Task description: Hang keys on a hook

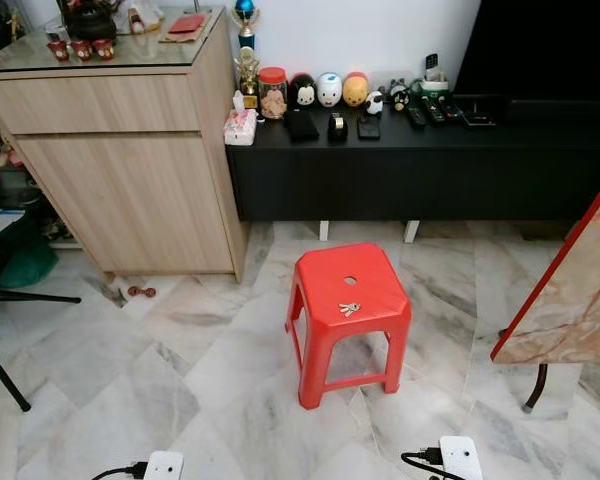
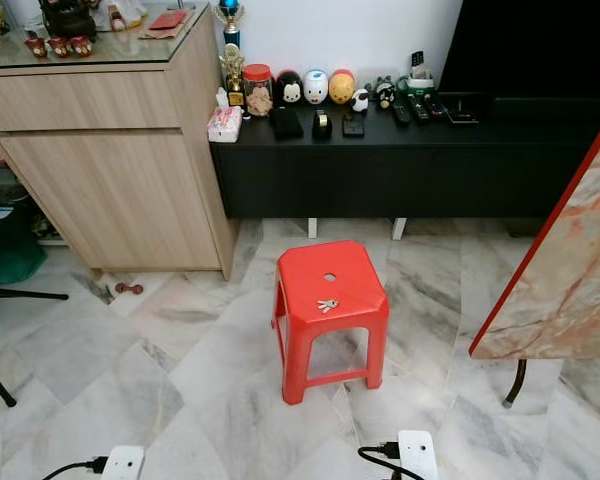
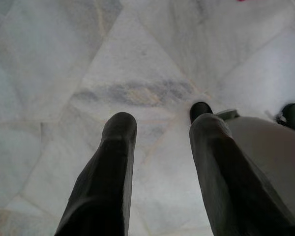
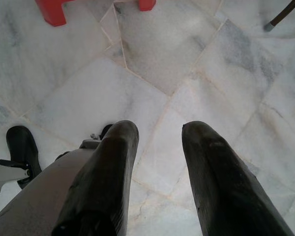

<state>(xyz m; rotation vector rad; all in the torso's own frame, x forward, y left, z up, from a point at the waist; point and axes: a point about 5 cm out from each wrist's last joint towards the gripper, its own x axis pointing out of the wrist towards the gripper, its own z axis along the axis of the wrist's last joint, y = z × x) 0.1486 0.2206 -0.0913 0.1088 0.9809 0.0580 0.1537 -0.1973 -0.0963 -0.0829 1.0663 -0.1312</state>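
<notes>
Left eye view: the keys (image 1: 350, 308) lie on top of the red stool (image 1: 325, 285), toward its front edge and just in front of the round hole in the seat. Nothing has hold of them, so by my reading the task has barely begun: the keys are yet to be picked up, and no hook can be made out from here, so one must also be found.

Both arms are moving. The left gripper (image 3: 160, 130) points down at the marble floor (image 3: 49, 73) with its fingers parted and nothing between them. The right gripper (image 4: 160, 132) is likewise parted and empty, over the floor a short way in front of the stool's feet.

As for containers, behind the stool and a little to its left a jar (image 1: 272, 92) with a red lid stands on the black console (image 1: 420, 150); it looks to hold pale brown pieces, too small to identify. A pink packet (image 1: 240, 127) beside it may be tissues.
</notes>
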